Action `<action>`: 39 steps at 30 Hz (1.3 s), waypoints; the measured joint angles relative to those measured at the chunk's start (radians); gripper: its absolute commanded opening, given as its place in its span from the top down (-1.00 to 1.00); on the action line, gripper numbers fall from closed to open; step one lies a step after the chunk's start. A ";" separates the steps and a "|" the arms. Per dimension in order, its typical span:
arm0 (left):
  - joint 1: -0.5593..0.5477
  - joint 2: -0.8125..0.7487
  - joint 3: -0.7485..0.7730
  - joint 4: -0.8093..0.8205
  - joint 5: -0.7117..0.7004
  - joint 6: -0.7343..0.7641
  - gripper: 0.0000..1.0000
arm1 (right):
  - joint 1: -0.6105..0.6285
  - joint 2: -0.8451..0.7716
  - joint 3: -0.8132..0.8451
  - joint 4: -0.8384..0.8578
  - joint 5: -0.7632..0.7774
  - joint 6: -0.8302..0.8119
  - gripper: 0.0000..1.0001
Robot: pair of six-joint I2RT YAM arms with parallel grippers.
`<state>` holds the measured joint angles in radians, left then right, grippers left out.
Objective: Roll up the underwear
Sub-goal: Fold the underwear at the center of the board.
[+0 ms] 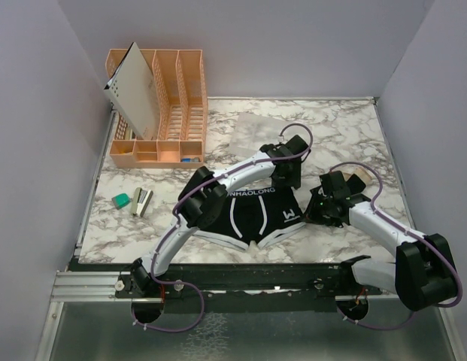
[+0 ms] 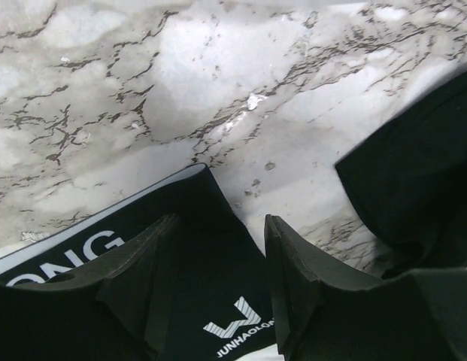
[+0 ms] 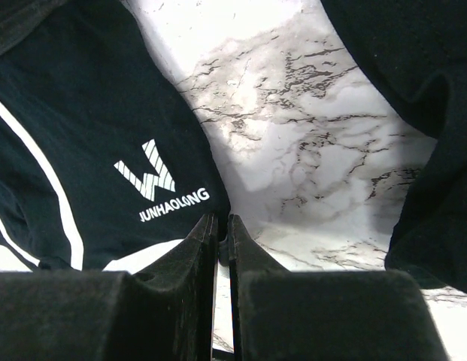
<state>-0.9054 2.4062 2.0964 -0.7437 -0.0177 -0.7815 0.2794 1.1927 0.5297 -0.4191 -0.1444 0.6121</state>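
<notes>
A black underwear (image 1: 252, 214) with white stripes and a JUNHAOLONG waistband lies flat at the table's near centre. It also shows in the left wrist view (image 2: 210, 286) and in the right wrist view (image 3: 90, 128). My left gripper (image 1: 288, 185) is open and hovers just above the garment's logo corner, one finger on each side of it (image 2: 218, 226). My right gripper (image 1: 316, 210) is shut, with the garment's right corner edge pinched at its tips (image 3: 222, 222). A second black underwear with a tan band (image 1: 357, 179) lies mostly hidden behind my right wrist.
An orange desk organiser (image 1: 162, 105) with a white card (image 1: 135, 86) leaning in it stands at the back left. A green item (image 1: 122, 199) and a grey stapler-like item (image 1: 143, 201) lie at the left. A clear sheet (image 1: 252, 128) lies at the back. Walls enclose three sides.
</notes>
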 measured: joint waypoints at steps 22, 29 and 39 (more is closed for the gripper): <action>-0.010 0.060 0.090 -0.034 -0.018 0.067 0.07 | 0.000 0.000 0.000 0.006 -0.040 -0.027 0.74; -0.013 0.087 0.136 -0.073 -0.029 0.136 0.15 | 0.000 -0.003 0.000 0.022 -0.107 -0.071 0.74; -0.008 0.108 0.170 -0.108 -0.040 0.164 0.68 | 0.000 -0.003 0.000 0.034 -0.145 -0.091 0.80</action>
<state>-0.9131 2.5141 2.2665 -0.8513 -0.0582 -0.6170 0.2794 1.1896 0.5297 -0.3855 -0.2890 0.5213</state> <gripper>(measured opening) 0.315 0.106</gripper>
